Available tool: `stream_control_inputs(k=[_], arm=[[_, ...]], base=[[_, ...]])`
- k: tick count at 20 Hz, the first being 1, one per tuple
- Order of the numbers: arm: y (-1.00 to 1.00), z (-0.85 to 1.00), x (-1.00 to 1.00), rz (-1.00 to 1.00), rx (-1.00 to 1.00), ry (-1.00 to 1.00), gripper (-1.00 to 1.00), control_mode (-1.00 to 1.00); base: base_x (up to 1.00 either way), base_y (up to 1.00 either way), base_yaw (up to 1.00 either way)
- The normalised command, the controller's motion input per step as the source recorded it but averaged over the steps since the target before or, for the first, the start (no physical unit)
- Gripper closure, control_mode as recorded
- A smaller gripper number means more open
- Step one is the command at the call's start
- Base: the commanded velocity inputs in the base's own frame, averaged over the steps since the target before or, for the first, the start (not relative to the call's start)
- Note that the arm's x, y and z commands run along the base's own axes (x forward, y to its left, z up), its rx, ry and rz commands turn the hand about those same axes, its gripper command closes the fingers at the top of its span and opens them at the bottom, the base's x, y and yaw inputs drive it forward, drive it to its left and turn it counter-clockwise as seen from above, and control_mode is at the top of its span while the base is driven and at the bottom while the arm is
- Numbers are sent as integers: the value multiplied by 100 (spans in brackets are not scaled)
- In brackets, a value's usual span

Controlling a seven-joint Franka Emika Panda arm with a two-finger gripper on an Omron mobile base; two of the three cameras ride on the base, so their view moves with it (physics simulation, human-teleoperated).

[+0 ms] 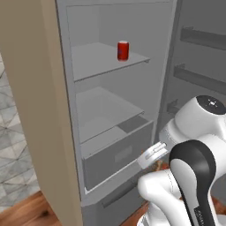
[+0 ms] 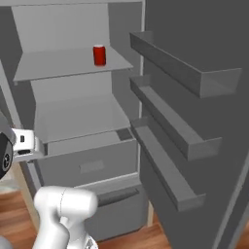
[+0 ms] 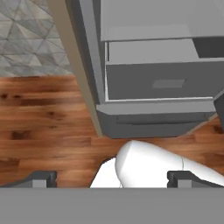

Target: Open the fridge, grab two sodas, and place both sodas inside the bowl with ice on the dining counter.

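The fridge (image 1: 110, 110) stands open, so its shelves are reachable; a red soda can (image 1: 123, 50) sits upright near the right front edge of the upper shelf (image 1: 97, 59). The claw (image 3: 112, 178), spread wide and empty, points at the wooden floor (image 3: 43, 131), low by the fridge's drawer (image 3: 157, 81).

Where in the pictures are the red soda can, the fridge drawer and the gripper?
red soda can (image 1: 123, 50), left base view, middle of its red side.
fridge drawer (image 3: 159, 81), hand view, its grey front panel.
gripper (image 3: 111, 178), hand view, midway between its open fingers.
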Motion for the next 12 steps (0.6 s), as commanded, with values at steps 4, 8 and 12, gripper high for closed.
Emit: stream_control_inputs(k=[4,8,12], arm=[[0,0,0,0,0,0,-100,100],[0,0,0,0,0,0,-100,100],[0,0,0,0,0,0,-100,100]], base=[[49,-6,27],[50,-11,26],[60,-16,24]])
